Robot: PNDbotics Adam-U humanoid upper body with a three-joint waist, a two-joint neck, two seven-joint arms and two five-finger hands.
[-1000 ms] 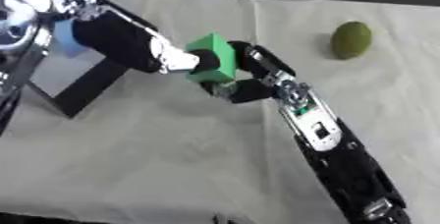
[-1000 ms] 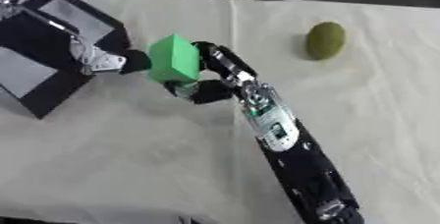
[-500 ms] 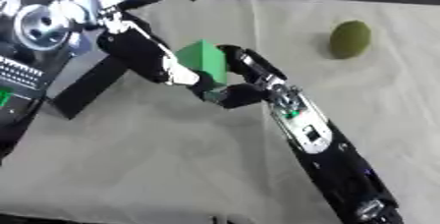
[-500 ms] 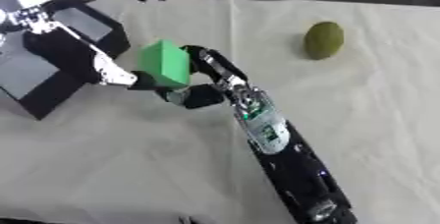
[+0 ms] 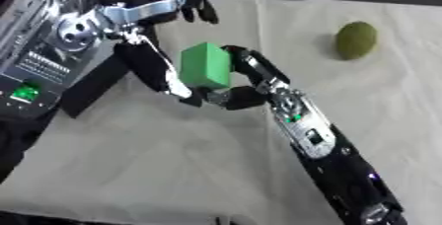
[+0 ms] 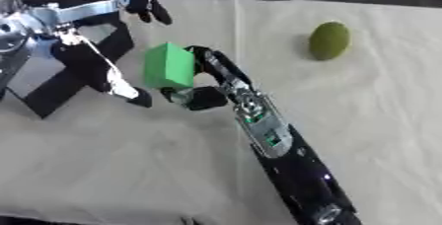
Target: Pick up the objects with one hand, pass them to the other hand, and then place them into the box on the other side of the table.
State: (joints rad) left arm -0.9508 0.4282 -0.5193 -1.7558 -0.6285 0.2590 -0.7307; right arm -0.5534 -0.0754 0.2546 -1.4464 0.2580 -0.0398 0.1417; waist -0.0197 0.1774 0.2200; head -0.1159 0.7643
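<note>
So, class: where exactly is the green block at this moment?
The green block sits left of centre, held up by the right hand, with the left hand open near its left side; the black box lies further left.

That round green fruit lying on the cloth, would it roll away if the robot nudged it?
Probably somewhat: the green fruit looks egg-shaped, so it may wobble off crookedly. The cloth beneath should slow it. It seems solid, unlikely to squash.
</note>
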